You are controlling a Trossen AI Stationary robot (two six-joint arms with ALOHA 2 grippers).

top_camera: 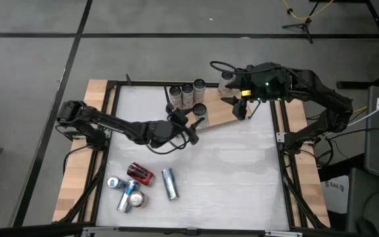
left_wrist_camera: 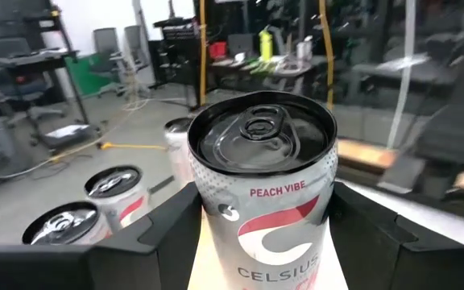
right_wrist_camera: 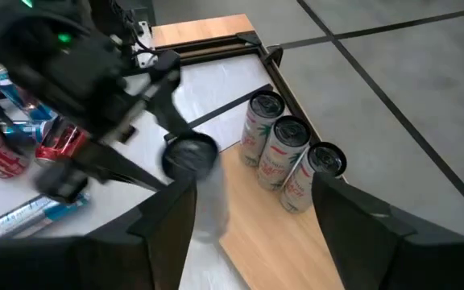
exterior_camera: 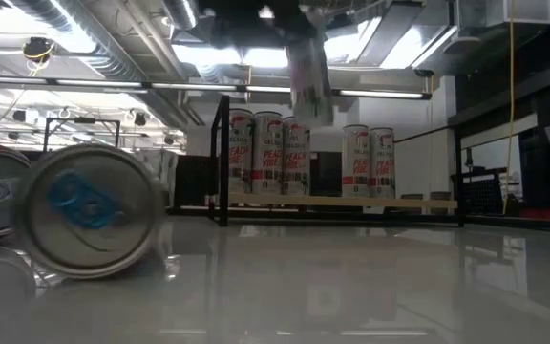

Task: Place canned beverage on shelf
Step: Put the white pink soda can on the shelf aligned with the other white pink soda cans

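Your surface [top_camera: 242,171] carries the shelf [top_camera: 224,117] at its far edge, angled, probably so cans go on from the front. The right tool [top_camera: 241,105] hovers over that board's right part, jaws apart and holding nothing, likely waiting. Your left tool [top_camera: 193,126] grips one upright can [left_wrist_camera: 263,173] at the shelf's near edge, kept vertical so it can stand once released. Three cans [right_wrist_camera: 287,161] already stand in a row at the board's far left, and the level view suggests more further along. About five loose cans [top_camera: 133,185] lie near you
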